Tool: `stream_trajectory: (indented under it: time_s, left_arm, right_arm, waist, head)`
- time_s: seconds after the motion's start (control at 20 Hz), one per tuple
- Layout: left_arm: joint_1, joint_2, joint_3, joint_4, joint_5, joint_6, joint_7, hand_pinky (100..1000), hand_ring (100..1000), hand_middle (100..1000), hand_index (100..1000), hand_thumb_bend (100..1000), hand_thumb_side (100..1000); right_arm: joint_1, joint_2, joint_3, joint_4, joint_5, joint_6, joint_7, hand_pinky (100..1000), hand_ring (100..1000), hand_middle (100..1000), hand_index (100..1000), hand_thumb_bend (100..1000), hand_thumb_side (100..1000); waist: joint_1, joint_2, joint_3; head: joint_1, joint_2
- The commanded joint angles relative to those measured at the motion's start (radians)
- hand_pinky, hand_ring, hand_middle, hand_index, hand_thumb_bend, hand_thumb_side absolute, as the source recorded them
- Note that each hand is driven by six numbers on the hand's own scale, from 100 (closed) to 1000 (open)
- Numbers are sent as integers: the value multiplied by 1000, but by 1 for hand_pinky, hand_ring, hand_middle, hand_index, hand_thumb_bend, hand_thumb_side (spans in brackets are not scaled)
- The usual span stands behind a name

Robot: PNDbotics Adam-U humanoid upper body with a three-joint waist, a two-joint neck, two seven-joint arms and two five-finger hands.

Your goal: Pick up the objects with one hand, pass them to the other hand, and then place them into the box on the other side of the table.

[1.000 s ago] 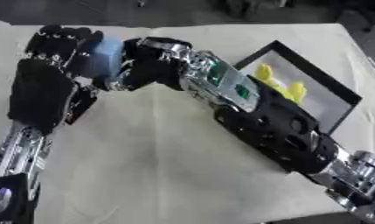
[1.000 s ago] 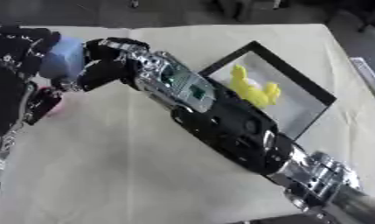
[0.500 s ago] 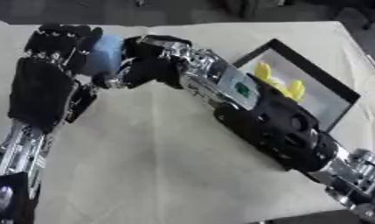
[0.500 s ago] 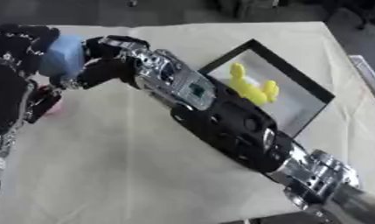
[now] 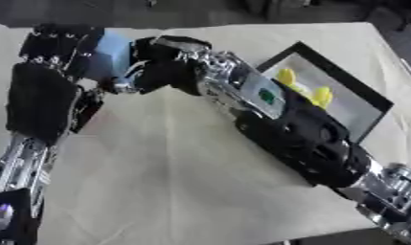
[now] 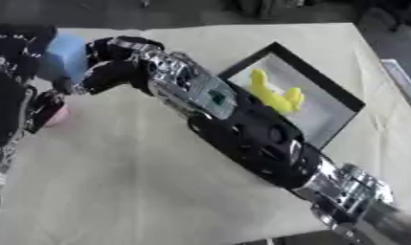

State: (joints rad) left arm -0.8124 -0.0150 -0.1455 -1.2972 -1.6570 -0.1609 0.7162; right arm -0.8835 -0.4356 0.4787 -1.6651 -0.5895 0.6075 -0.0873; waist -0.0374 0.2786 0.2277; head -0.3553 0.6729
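- The cream cloth-covered table (image 5: 183, 182) fills the near part of the view, bare across its near middle.
- The robot's right arm (image 5: 301, 139), black with silver joints, crosses the cloth from the lower right corner up toward the upper left.
- The robot's left arm (image 5: 20, 162) rises along the left edge of the view.
- A small pink patch (image 6: 59, 116) shows on the cloth just beside the left forearm; what it is cannot be made out.
- To the right of the right arm lies the shallow black-rimmed box with a grey floor (image 6: 342, 103), set askew on the cloth.
- Inside that box rests a yellow object with knobbly ends (image 6: 271, 93), near the box's left rim and partly behind the arm.
- Farther up on the left, the left hand (image 5: 45, 91) stands with its black back toward the camera and its fingers (image 5: 57, 45) upright, curving round the light blue block (image 5: 112, 52).
- The block sits between the two hands above the cloth, well apart from the box.
- The right hand (image 5: 162, 67) meets the block from the right, its fingers curled against the block's side, so both hands grasp it together.
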Motion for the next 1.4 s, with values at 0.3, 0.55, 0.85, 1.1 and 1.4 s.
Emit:
stream_trajectory:
  time_s: [0.3, 0.55, 0.85, 1.1, 1.4]
  left_arm:
    - [-13, 16, 19, -9, 17, 22, 18, 753, 713, 697, 881, 1000, 100]
    - [-11, 15, 18, -9, 19, 16, 25, 745, 706, 688, 877, 1000, 100]
    - [-12, 9, 13, -14, 32, -6, 51, 714, 678, 630, 843, 967, 100]
    - [-13, 1, 1, -11, 69, -54, 91, 632, 568, 511, 694, 820, 100]
    - [-14, -2, -9, -1, 91, -106, 120, 576, 487, 396, 569, 675, 100]
  right_arm:
    - [-19, -11, -11, -38, -21, 0, -1, 897, 723, 472, 681, 373, 100]
    - [-19, -9, -11, -35, -32, 1, -2, 896, 722, 470, 679, 372, 100]
    - [-21, -5, -11, -33, -43, 2, 0, 897, 722, 470, 680, 368, 100]
    - [-26, -3, -10, -36, -46, 2, 3, 898, 724, 473, 683, 366, 100]
    - [-27, -3, -10, -37, -40, 3, 8, 898, 725, 476, 687, 364, 100]
  waist:
    - [8, -26, -4]
    - [8, -25, -4]
    - [6, -24, -3]
    - [5, -23, -2]
    - [4, -23, -2]
  head:
    - [-4, -3]
    - [-5, -3]
    - [-6, -2]
    - [-8, 0]
    - [-9, 0]
